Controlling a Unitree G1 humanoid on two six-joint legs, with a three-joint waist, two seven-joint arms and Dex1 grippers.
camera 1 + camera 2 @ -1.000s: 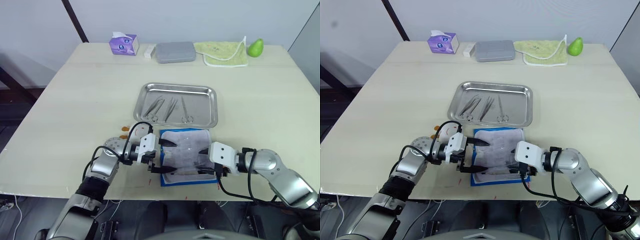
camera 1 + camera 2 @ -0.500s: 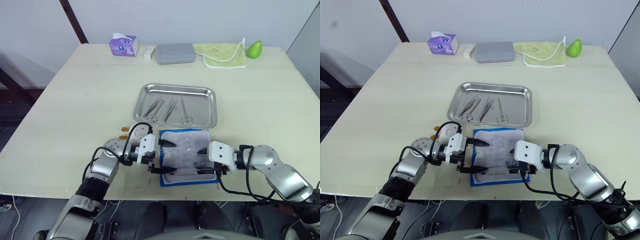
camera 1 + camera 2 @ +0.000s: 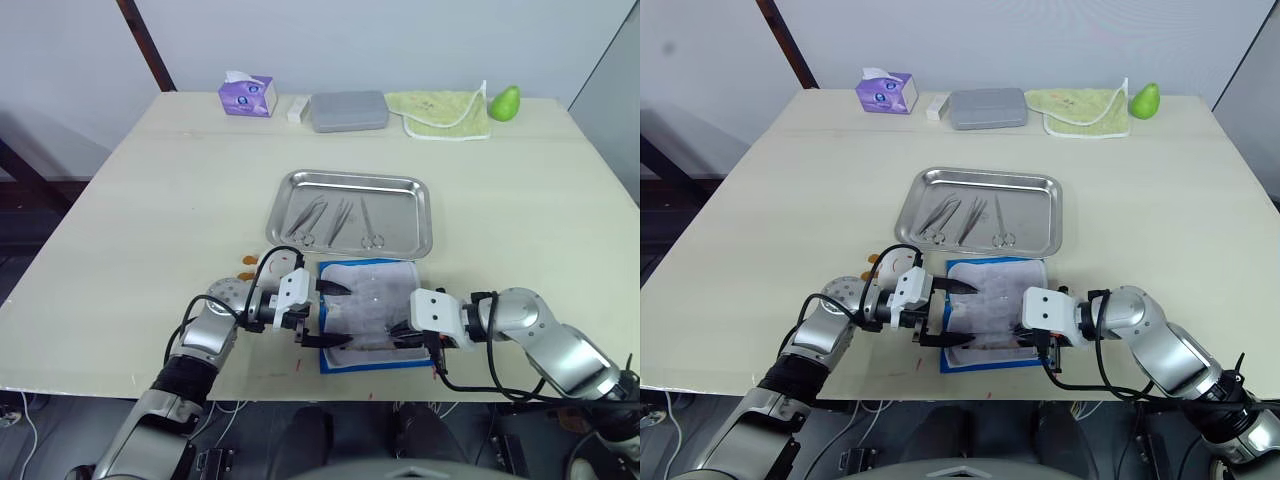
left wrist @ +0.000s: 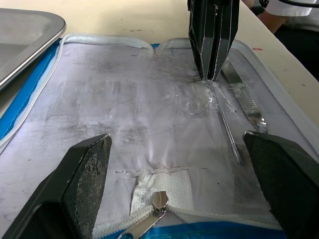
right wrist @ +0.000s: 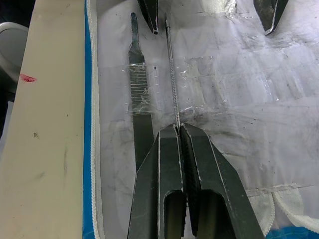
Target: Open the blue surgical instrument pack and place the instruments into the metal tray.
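The blue surgical instrument pack (image 3: 368, 296) lies unzipped near the table's front edge, its whitish inner sheet facing up. My left gripper (image 3: 335, 315) is open at the pack's left side, its fingertips (image 4: 99, 149) spread over the sheet. At the right side my right gripper (image 5: 178, 125) is shut on the end of a thin rod-like instrument (image 5: 172, 69) lying on the sheet. A flat ridged handle (image 5: 138, 84) lies beside that rod. Behind the pack, the metal tray (image 3: 350, 180) holds three instruments (image 3: 343, 214).
Along the far edge stand a purple tissue box (image 3: 247, 95), a small white block (image 3: 296, 108), a grey case (image 3: 348, 110), a yellow-green cloth (image 3: 445, 108) and a green pear (image 3: 506, 101). Small orange bits (image 3: 246, 263) lie by my left wrist.
My right gripper's fingers have closed from half open to shut on the thin rod's end, and it has crept slightly left. The left gripper has stayed open and still.
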